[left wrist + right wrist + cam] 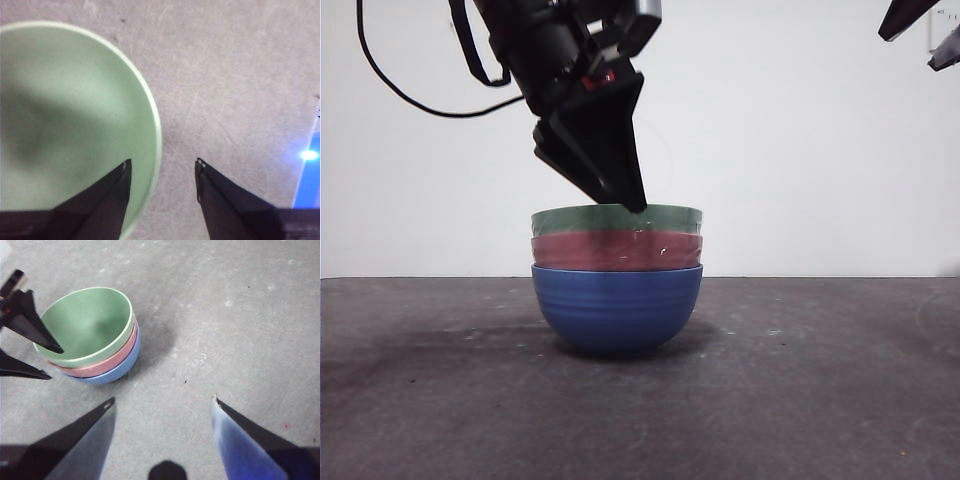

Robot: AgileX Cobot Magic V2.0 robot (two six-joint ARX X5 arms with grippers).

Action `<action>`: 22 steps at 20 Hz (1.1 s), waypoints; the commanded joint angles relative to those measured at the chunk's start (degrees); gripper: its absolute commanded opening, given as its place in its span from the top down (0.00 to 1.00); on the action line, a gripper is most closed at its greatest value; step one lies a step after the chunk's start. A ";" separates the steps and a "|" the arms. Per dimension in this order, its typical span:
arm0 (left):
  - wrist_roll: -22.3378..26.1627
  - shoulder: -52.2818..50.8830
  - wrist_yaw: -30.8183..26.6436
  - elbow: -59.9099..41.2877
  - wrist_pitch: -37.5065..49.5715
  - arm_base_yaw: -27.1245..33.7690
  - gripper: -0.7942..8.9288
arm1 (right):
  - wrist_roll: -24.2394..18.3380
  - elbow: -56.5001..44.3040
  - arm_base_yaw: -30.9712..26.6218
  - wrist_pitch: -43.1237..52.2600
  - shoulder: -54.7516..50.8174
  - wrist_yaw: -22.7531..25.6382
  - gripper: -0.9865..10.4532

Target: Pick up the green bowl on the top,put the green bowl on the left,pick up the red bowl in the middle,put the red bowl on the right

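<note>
Front view: left tool (620, 195) astride green bowl (617, 219) rim, jaws apart.

We see a grey, scuffed table (840, 390) with pale flecks and fine scratches. Directly on it stands a blue bowl (616, 310), upright near the table's middle, its ribbed outside casting a soft shadow onto the surface around its base.
</note>
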 commanded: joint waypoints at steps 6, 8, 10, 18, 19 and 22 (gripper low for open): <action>0.72 1.05 -0.15 -0.02 1.97 -0.15 0.88 | 0.28 0.09 0.13 -0.28 0.02 0.09 0.64; 0.72 1.05 -0.13 -0.02 1.97 -0.15 0.93 | 0.28 0.09 0.13 -0.26 0.02 0.11 0.64; 0.87 1.05 -0.13 -0.02 1.99 -0.17 0.93 | 0.28 0.09 0.11 -0.26 0.02 0.13 0.64; 0.74 -0.31 -0.13 10.10 -7.82 -0.55 0.93 | 0.28 0.09 0.07 -0.26 0.02 0.28 0.64; 0.57 -0.33 -0.13 13.31 -11.28 -0.57 0.93 | 0.28 0.09 0.07 -0.24 0.02 0.28 0.64; -2.54 -1.79 -0.50 22.49 -22.16 -0.57 0.93 | 0.28 0.09 0.07 -0.26 0.02 0.31 0.64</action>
